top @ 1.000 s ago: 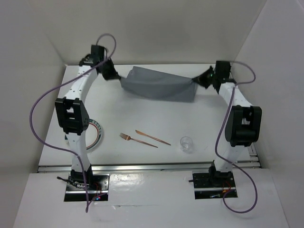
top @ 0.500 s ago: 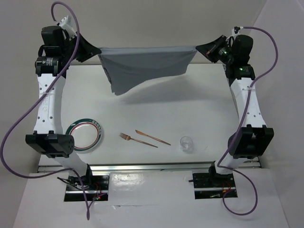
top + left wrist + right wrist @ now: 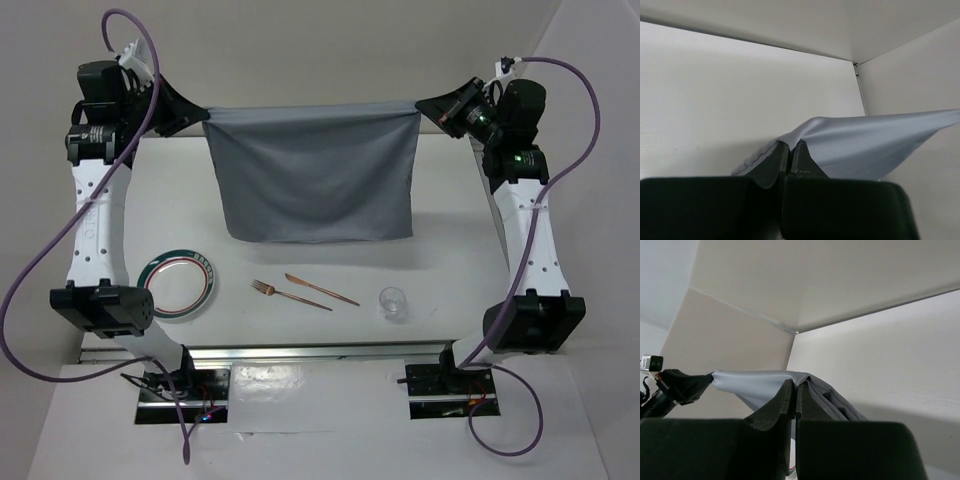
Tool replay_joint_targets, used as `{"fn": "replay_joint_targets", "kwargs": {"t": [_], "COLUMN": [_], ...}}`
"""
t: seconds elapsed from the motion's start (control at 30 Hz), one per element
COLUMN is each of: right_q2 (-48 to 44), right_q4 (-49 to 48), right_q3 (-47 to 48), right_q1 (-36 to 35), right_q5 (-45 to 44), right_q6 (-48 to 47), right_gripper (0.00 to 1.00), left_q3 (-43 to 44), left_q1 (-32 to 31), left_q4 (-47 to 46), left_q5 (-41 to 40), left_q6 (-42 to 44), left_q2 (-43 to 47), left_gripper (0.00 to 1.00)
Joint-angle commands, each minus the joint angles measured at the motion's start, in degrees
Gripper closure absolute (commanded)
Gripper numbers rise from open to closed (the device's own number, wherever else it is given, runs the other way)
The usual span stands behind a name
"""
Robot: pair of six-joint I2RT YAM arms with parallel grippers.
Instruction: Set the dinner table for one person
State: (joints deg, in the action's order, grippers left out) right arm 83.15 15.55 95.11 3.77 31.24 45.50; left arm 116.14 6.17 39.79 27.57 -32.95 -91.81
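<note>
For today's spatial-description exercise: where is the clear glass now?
In the top view, the glass stands near the table's front edge, right of centre, just right of the knife.

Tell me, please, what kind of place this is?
Probably a robot test bench, not a home: a white dinner table with a metal rail, boxed by plain white walls, and the left gripper and right gripper holding up a grey cloth.

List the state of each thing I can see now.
grey cloth: held up, spread between both claws, hanging flat.
left claw: shut on one cloth corner.
right claw: shut on the other corner.
plate: flat on dinner table, empty.
fork: lying flat.
knife: lying flat.
glass: upright.
</note>
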Motion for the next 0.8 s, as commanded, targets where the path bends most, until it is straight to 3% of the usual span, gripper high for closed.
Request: {"fn": "replay_joint_targets", "kwargs": {"t": [0.0,0.43,0.5,0.63,0.77], "right_q2": [3.67,22.31,22.31,16.97,10.11], "right_q4": [-2.19,-8.43,-8.43,-9.66,-10.19], "right_q3": [1.04,13.79,12.83,2.12,-12.99], "right_q1": [1.59,1.59,1.59,1.59,1.59], "right_q5": [-5.14,-4.61,-4.61,-4.61,-4.61], "right_q6": [-1.46,-0.76,-0.76,-1.90,-3.74], "right_gripper": [1.00,1.00,1.00,1.00,1.00], "left_q3": [1.64,22.12,20.46,7.38,-11.33], "left_q1": [2.00,2.00,2.00,2.53,2.53], "left_q4": [-3.05,-4.36,-5.77,-10.07,-14.38], "left_q5": [-1.03,1.26,1.78,1.78,1.78], "left_q6": [2.54,0.25,0.25,0.87,2.53], "left_q2": [-4.42,-24.55,-24.56,-18.42,-10.51], "left_gripper": [1.00,1.00,1.00,1.00,1.00]}}
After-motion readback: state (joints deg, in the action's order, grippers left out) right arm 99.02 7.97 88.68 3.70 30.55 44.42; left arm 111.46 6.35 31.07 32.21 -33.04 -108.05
